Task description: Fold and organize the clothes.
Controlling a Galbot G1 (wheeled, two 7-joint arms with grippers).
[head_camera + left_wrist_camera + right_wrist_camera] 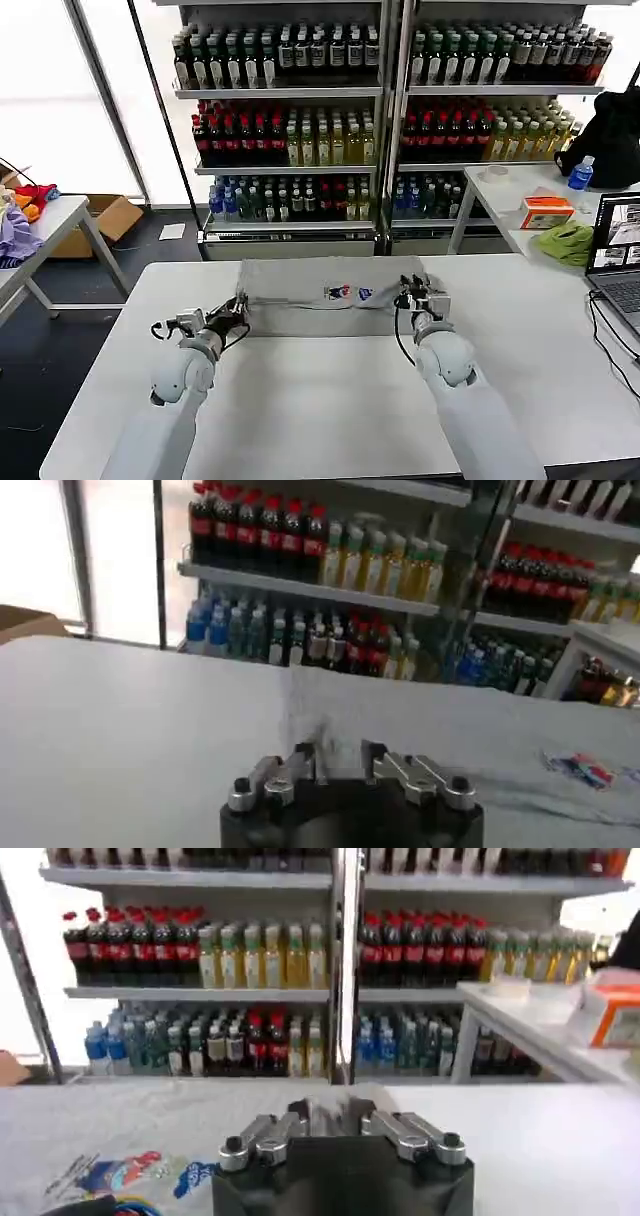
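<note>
Your grey shirt (320,292) lies folded into a wide band across the far half of the white counter (330,400), its coloured chest print (350,293) facing up near the middle. Your left gripper (238,308) sits at the shirt's left end, jaws drawn in tight on the cloth edge there. Your right gripper (418,292) sits at the right end, jaws likewise pinched on the fabric. Off to your right, a laptop (620,255) stands open at the counter's edge. Behind the counter, shelves of bottles (290,120) fill the wall.
</note>
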